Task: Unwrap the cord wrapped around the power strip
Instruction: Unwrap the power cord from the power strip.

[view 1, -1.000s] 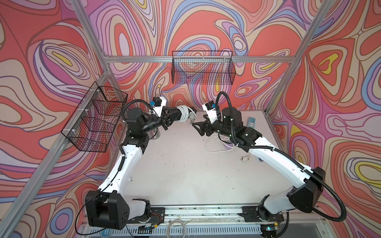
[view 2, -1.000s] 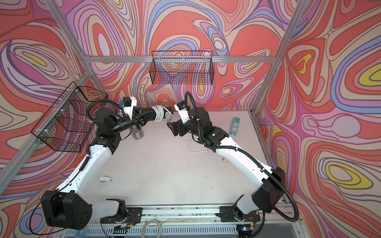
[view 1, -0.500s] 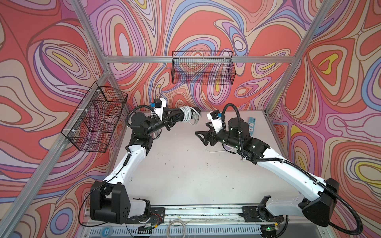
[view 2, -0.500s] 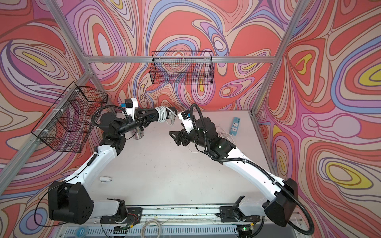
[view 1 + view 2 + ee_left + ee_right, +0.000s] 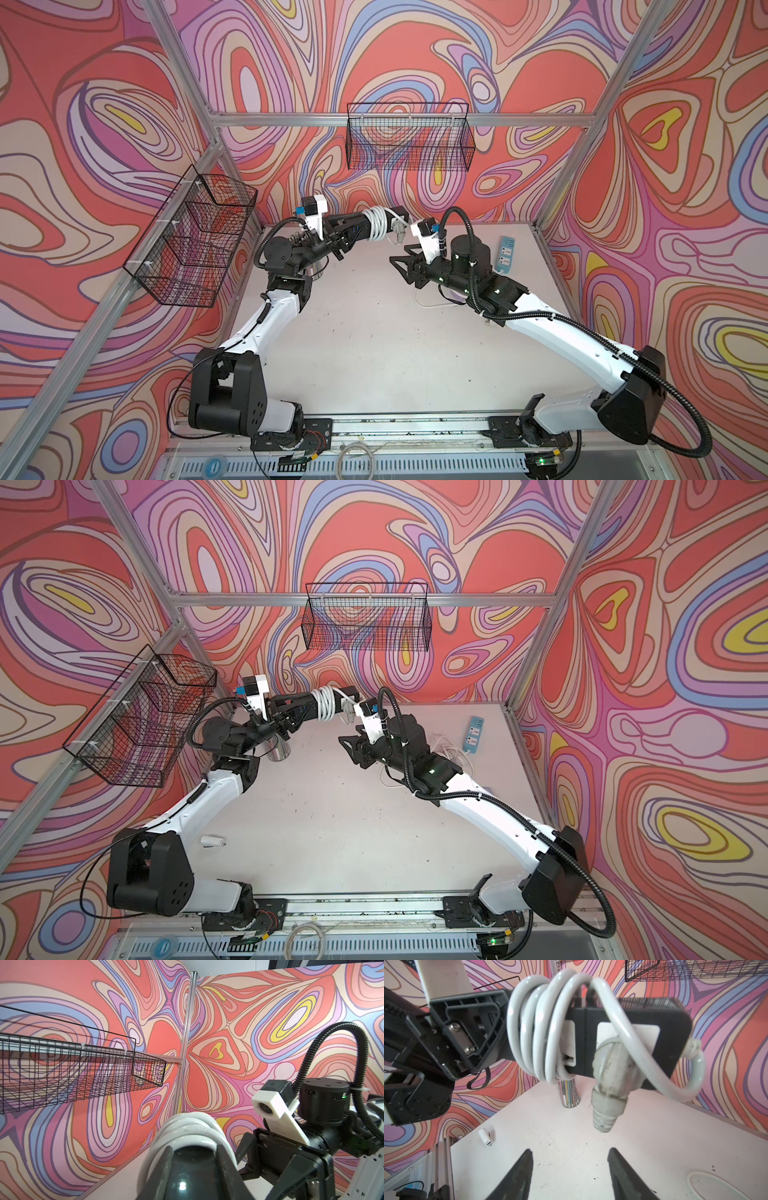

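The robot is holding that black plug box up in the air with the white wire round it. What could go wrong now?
The left gripper holds the power strip by one end only, above the table, so a tug on the cord could twist it loose. The right gripper, open short of the dangling plug, might miss it or snag a coil.

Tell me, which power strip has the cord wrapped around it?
The black power strip, held up by the left gripper, with the white cord coiled around it. The blue power strip lies bare on the table.
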Robot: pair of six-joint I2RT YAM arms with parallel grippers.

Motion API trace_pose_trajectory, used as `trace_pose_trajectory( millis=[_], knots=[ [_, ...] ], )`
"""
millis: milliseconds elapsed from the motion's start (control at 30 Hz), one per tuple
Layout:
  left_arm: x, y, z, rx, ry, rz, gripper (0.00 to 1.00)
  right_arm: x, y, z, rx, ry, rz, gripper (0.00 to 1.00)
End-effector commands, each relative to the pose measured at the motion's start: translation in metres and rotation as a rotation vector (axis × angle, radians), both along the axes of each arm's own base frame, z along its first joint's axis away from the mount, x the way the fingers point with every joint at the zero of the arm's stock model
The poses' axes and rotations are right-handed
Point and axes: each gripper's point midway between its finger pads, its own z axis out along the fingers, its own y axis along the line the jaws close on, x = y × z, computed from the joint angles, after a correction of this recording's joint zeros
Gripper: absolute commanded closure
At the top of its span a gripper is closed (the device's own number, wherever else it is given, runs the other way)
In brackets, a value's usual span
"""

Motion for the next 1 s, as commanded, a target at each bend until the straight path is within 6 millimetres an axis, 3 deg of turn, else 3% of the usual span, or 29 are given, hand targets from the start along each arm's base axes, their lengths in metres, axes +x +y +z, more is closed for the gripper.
trace_pose_trajectory(
  millis=[0,200,400,967],
  knots=[
    [-0.027,0.000,0.035,-0.037,-0.149,-0.024,1.00,-0.001,0.005,0.036,0.061,-0.075,0.012,0.44],
    [-0.030,-0.005,0.035,-0.037,-0.150,-0.042,1.00,0.002,0.006,0.048,0.056,-0.102,0.012,0.49],
    [-0.033,-0.007,0.037,-0.040,-0.155,-0.052,1.00,0.005,0.008,0.044,0.048,-0.097,0.007,0.56],
    [-0.037,-0.006,0.041,-0.037,-0.167,-0.045,1.00,0.006,-0.010,0.040,-0.010,-0.104,-0.064,0.52]
  ],
)
